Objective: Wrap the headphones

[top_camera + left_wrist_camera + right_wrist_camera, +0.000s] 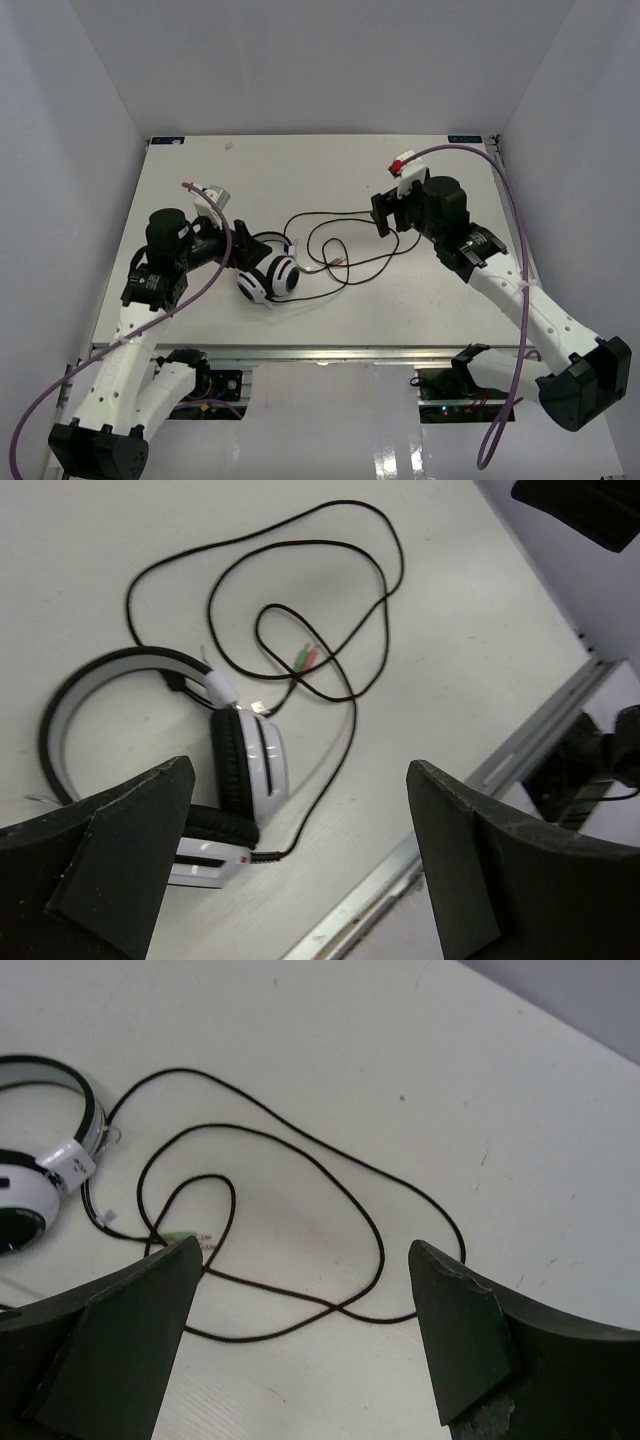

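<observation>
- The headphones (268, 272) lie on the white table (200, 180), left of centre in the overhead view, with the two earcups side by side.
- Their thin dark cable (340, 235) sprawls unwrapped in loose, overlapping loops across the middle of the frame, between the two arms.
- The plug (308, 657), tipped green and pink, rests among the loops in the upper middle of the left wrist view.
- The left gripper (243, 250) hovers just beside the headphones, jaws spread wide and holding nothing. Its wrist view shows the white headband (100, 670) arcing at the left and the earcups (245, 765) below it, next to one finger (120, 860).
- The right gripper (385, 215) hangs above the cable's far loops, right of centre in the overhead view, jaws wide and empty. In its wrist view the loops lie between the fingers (460, 1340), with the headphones at the left edge.
</observation>
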